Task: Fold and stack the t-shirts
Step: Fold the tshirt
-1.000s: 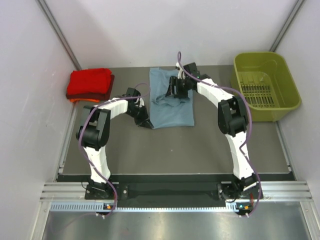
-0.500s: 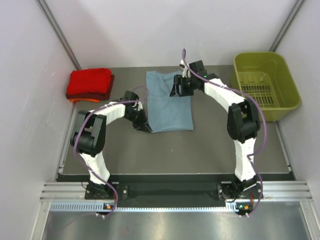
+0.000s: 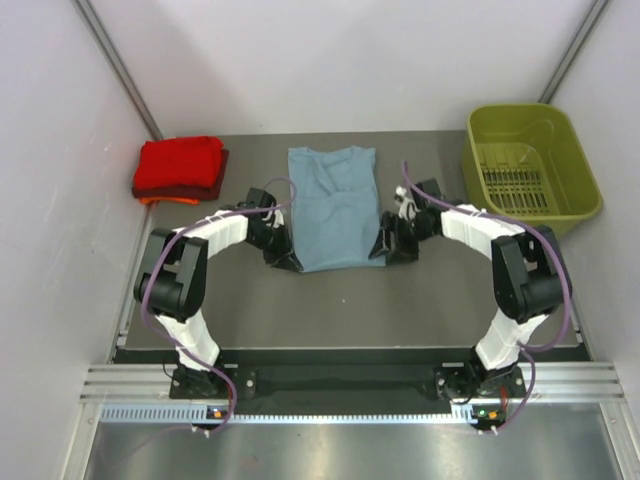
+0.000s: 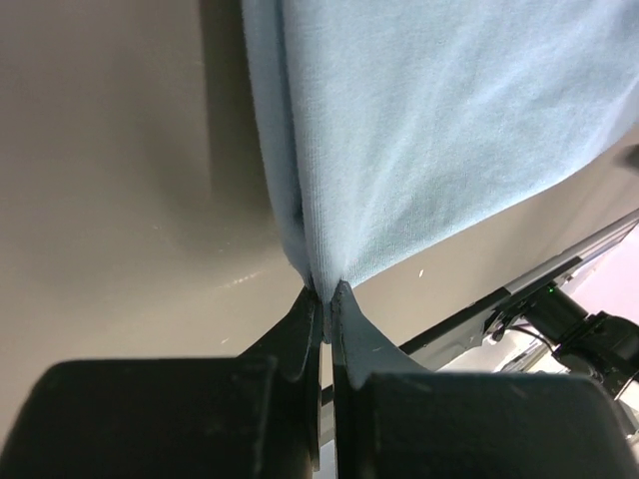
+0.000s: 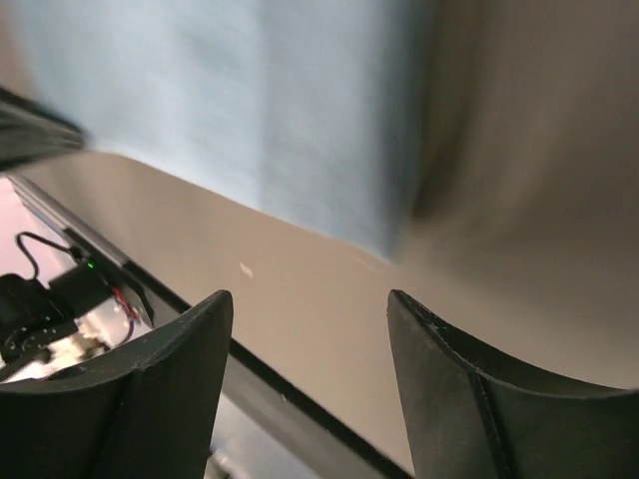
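A grey-blue t-shirt (image 3: 333,205) lies flat and folded lengthwise in the middle of the table. My left gripper (image 3: 283,257) is shut on its near left corner; in the left wrist view the cloth (image 4: 419,120) is pinched between the fingertips of the left gripper (image 4: 326,292). My right gripper (image 3: 391,248) is open and empty just off the shirt's near right corner; in the right wrist view the right gripper (image 5: 310,299) has its jaws wide apart, with the shirt (image 5: 240,110) ahead of them. A stack of folded red, dark red and orange t-shirts (image 3: 180,170) sits at the far left.
An olive-green plastic basket (image 3: 530,180) stands at the far right of the table. White walls close in on both sides and at the back. The table's near edge (image 3: 350,348) runs in front of the arm bases.
My right gripper came from the shirt's collar end on the far side to the near right corner. The shirt now lies spread flat. My left gripper barely moved.
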You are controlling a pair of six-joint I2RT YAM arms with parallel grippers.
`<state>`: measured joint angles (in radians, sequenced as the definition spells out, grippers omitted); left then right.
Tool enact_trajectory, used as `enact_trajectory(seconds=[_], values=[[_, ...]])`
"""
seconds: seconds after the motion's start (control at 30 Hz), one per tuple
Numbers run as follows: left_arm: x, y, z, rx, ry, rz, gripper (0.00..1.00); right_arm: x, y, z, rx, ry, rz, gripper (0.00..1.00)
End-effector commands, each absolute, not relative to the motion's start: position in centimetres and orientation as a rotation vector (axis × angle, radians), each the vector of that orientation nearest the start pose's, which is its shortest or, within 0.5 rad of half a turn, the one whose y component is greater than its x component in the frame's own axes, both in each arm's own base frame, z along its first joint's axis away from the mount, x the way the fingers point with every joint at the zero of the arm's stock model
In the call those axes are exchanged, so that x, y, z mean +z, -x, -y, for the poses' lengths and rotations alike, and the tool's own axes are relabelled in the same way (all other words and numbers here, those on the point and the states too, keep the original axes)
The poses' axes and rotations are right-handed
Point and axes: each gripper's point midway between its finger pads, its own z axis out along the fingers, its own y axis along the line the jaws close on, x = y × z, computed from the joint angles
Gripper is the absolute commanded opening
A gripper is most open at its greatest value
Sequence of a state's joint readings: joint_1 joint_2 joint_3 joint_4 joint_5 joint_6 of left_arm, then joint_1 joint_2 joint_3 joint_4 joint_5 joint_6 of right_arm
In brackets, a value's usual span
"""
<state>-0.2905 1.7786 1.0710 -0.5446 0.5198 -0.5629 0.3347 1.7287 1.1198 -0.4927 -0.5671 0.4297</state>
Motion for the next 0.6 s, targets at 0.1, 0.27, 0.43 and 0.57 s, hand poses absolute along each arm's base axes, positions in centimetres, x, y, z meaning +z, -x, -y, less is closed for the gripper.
enact_trajectory(seconds=[0.1, 0.27, 0.43, 0.57], values=[[6.4, -28.0, 20.9, -0.979, 0.194, -2.889, 0.00, 7.0, -28.2, -21.7, 1.093, -0.081, -2.797, 0.64], [7.5, -27.9, 21.3, -1.006, 0.152, -2.866, 0.00, 7.0, -29.5, -21.8, 1.072, -0.086, -2.784, 0.65], [7.7, -27.6, 21.2, -0.997, 0.144, -2.861, 0.00, 6.5, -30.3, -21.9, 1.057, -0.078, -2.777, 0.65], [7.9, -27.6, 21.1, -0.993, 0.137, -2.857, 0.00, 5.5, -30.0, -21.6, 1.032, -0.092, -2.804, 0.65]])
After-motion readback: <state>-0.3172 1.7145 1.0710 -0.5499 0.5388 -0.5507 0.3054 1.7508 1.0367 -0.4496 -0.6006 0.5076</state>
